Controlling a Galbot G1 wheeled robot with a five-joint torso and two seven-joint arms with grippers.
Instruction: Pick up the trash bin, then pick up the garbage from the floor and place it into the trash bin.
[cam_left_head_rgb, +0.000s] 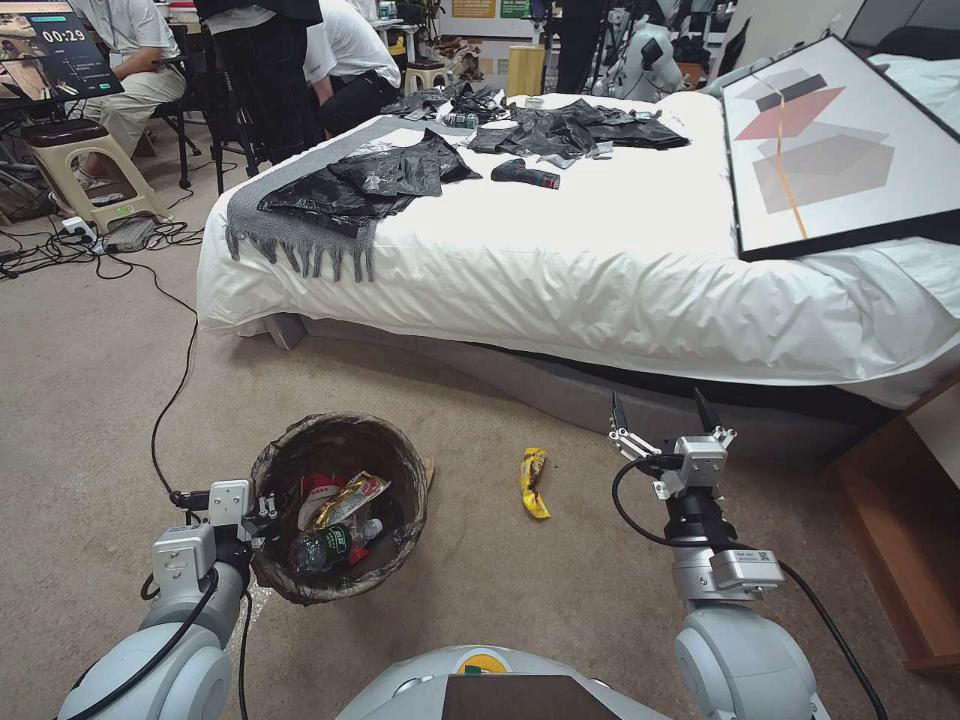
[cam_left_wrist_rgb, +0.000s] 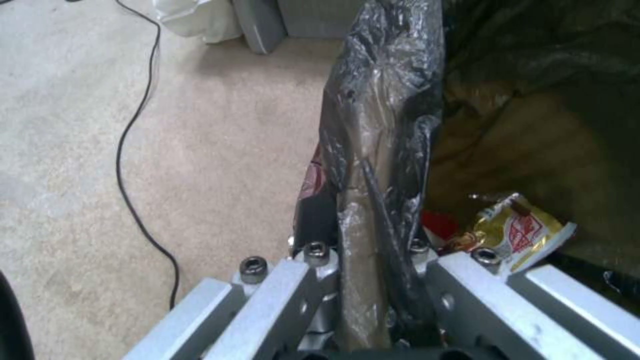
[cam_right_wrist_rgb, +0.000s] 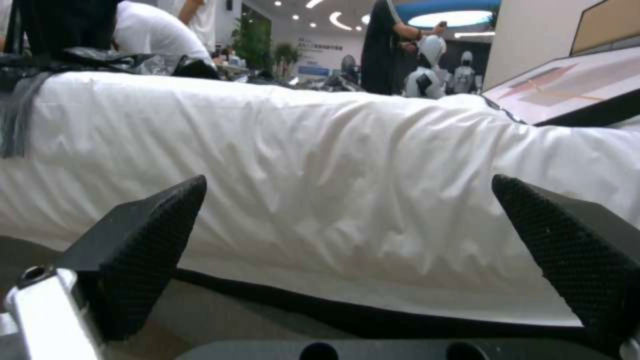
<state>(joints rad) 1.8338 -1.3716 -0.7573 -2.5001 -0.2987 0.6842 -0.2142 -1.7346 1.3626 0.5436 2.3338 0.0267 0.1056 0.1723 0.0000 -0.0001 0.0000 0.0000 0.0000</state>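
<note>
The trash bin (cam_left_head_rgb: 340, 505) sat low and left of centre in the head view, its dark liner folded over the rim. The left end effector (cam_left_head_rgb: 268, 512) was clamped on that rim at the bin's left side — in the left wrist view the liner-covered rim (cam_left_wrist_rgb: 373, 165) ran straight up between its closed metal parts. Inside the bin lay a gold foil wrapper (cam_left_head_rgb: 350, 497), a green-labelled bottle (cam_left_head_rgb: 335, 545) and red packets. 1 piece of garbage, a yellow wrapper (cam_left_head_rgb: 533, 482), lay on the carpet just right of the bin, apart from it. The right end effector (cam_left_head_rgb: 665, 418) hung right of centre above the floor, near the bed's (cam_left_head_rgb: 600, 260) edge — spread wide and holding nothing, its 2 black fingertips (cam_right_wrist_rgb: 143, 245) framing the white bedding in the right wrist view.
</note>
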